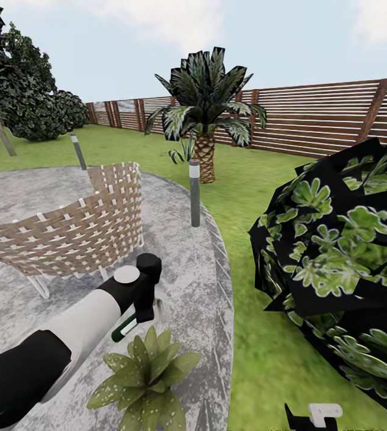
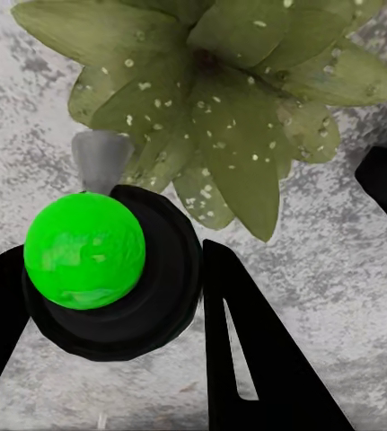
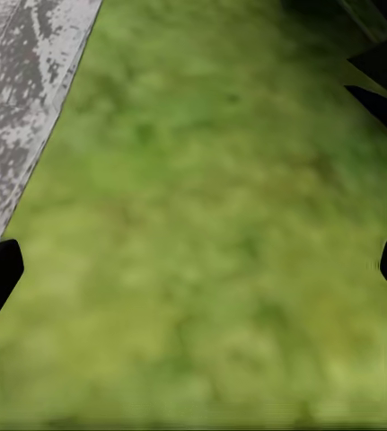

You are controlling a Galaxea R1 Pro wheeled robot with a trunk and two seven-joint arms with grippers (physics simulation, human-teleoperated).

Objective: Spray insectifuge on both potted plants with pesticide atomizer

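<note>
The pesticide atomizer (image 2: pixel 83 253), a black bottle with a bright green round cap and a pale nozzle (image 2: pixel 101 160), sits between the black fingers (image 2: pixel 265 359) of my left gripper (image 2: pixel 108 269), which is shut on it. In the head view the left gripper (image 1: pixel 138 305) hangs just above a potted plant (image 1: pixel 145 377) on the grey patio (image 1: pixel 205 287). Whitish insectifuge specks (image 2: pixel 213 126) dot its pointed green leaves, which hide the pot. My right gripper (image 1: pixel 313 416) is low over the lawn (image 3: pixel 211 224), open and holding nothing.
A woven wicker chair (image 1: pixel 67 230) stands on the patio behind my left arm. A grey bollard light (image 1: pixel 194 191) marks the patio edge. A big dark-leaved shrub (image 1: pixel 343 263) fills the right side, with a palm (image 1: pixel 205 114) and slatted wooden fence (image 1: pixel 319 117) beyond.
</note>
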